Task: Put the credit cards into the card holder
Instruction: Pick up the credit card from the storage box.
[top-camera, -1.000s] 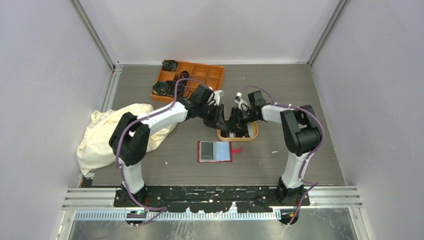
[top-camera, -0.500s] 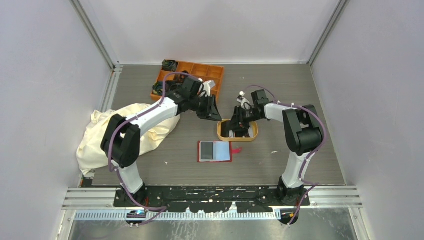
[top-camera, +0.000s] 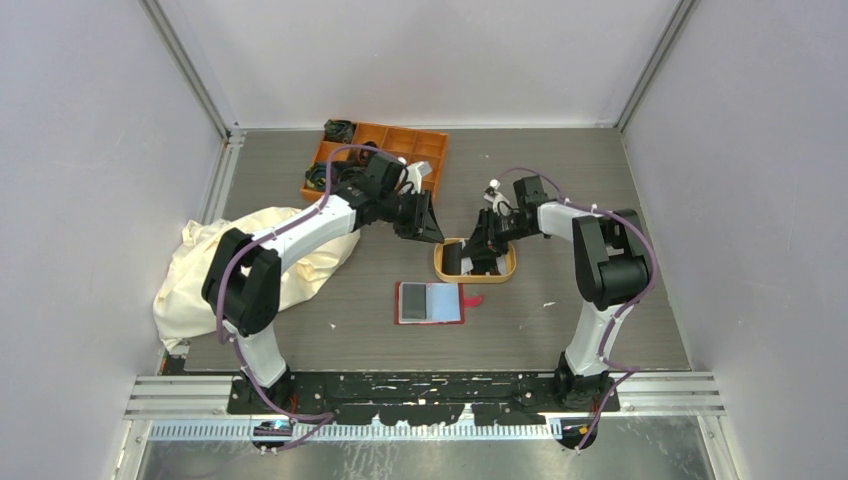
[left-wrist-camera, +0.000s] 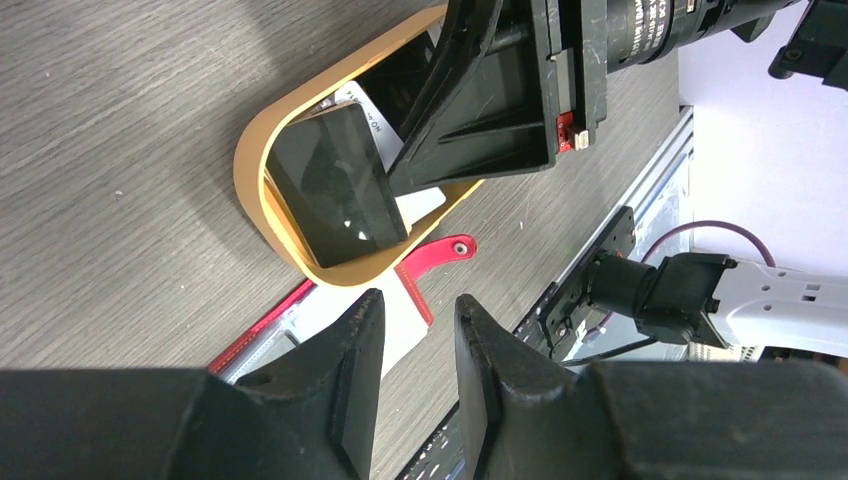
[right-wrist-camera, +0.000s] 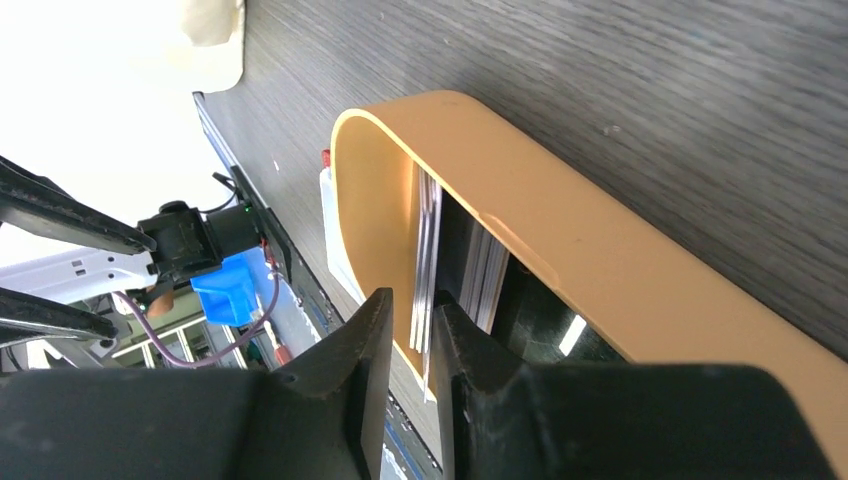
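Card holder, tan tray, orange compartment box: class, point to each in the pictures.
card holder (top-camera: 430, 303): top view, light-blue inner pocket.
tan tray (left-wrist-camera: 250, 175): left wrist view, curved end rim.
orange compartment box (top-camera: 432, 148): top view, bare right compartment.

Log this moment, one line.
left claw: open, beside tan oval tray | right claw: astride black-and-white credit cards in tray, grip unclear | red folding card holder: open

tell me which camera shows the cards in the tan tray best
Left wrist: it looks into the tan tray and shows the black cards face-on. Top external has them tiny under the right gripper; right wrist shows only their edges.
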